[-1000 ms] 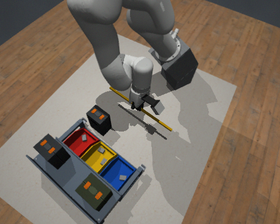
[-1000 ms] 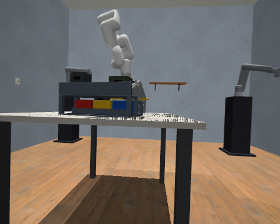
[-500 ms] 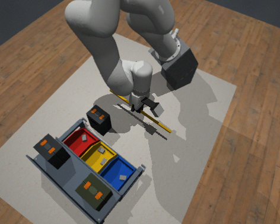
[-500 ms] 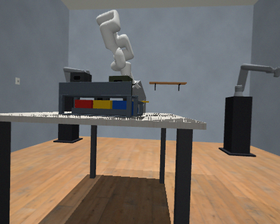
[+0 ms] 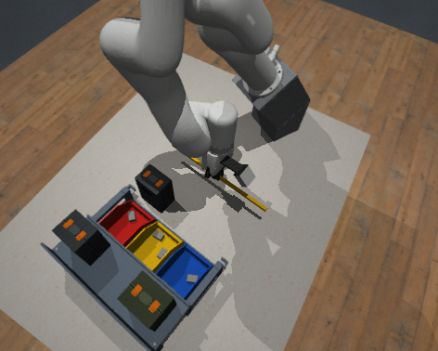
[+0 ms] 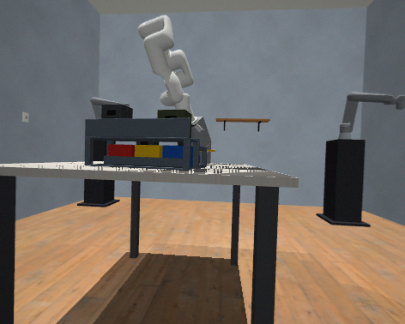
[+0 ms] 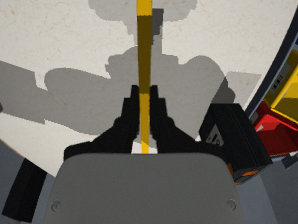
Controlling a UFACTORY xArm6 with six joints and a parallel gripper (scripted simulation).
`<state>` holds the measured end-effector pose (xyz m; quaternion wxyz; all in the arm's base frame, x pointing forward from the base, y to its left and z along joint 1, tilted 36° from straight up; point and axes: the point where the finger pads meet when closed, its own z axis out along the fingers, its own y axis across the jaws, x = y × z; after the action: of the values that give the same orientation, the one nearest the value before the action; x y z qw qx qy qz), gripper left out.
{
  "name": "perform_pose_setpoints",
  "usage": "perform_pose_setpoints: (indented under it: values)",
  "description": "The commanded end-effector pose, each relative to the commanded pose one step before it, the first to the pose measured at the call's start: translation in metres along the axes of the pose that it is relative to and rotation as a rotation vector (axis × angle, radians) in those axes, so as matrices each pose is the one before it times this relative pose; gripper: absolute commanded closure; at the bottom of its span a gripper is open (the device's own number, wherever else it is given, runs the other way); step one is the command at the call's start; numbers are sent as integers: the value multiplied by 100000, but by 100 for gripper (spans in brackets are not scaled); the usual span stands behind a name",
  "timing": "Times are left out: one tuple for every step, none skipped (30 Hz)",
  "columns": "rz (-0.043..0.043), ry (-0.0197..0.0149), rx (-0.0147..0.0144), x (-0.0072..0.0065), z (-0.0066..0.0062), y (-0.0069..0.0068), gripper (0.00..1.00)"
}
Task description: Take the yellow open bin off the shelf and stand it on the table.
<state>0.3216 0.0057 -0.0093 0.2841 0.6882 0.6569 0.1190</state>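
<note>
Yellow bin sits on the shelf, well apart from a claw clamped on a yellow bar

The yellow open bin [image 5: 145,243] [image 6: 148,151] [image 7: 285,89] is in the lower level of the grey shelf [image 5: 96,274] [image 6: 136,128] [image 7: 280,62], between the red bin [image 5: 124,223] [image 6: 121,150] [image 7: 275,132] and the blue bin [image 5: 177,274] [image 6: 172,151]. Two small grey parts [image 5: 158,235] lie inside it. The red and blue bins show one grey part each.

The claw [image 5: 213,174] [image 7: 144,96] is out beyond the shelf's open front, on the side toward the arm's base, and does not touch the bin. Its fingers are closed on a long, thin yellow bar [image 5: 245,194] [image 6: 211,151] [image 7: 144,50], which runs out past both sides of the grip. The bar is held above the pale counter [image 5: 78,162] [image 6: 158,177] [image 7: 50,30], its shadow lying apart from it. From the wrist, the yellow bin shows at the right edge, only partly in view.

A black case [image 5: 154,188] [image 7: 235,145] stands on the counter near the red bin's end of the shelf, between the claw and that end. Another black case [image 5: 80,237] [image 6: 117,112] and a dark green case [image 5: 148,299] [image 6: 174,114] rest on the shelf's top board. In the exterior view the claw's fingers are hidden.
</note>
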Motion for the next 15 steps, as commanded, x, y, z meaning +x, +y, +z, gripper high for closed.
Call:
perform_pose_setpoints:
  values:
    - [60, 181, -222, 38, 195, 51, 100]
    - [0, 0, 0, 0, 0, 0, 100]
    - [0, 0, 0, 0, 0, 0, 100]
    - [0, 0, 0, 0, 0, 0, 100]
    - [0, 0, 0, 0, 0, 0, 100]
    - [0, 0, 0, 0, 0, 0, 100]
    - [0, 0, 0, 0, 0, 0, 100]
    - [0, 0, 0, 0, 0, 0, 100]
    - [0, 0, 0, 0, 0, 0, 100]
    - [9, 1, -13, 0, 392, 10, 100]
    - [-3, -1, 6, 0, 400, 2, 100]
    - [-3, -1, 6, 0, 400, 2, 100]
    - [-3, -1, 6, 0, 400, 2, 100]
    - [-3, -1, 6, 0, 400, 3, 100]
    - [0, 0, 0, 0, 0, 0, 100]
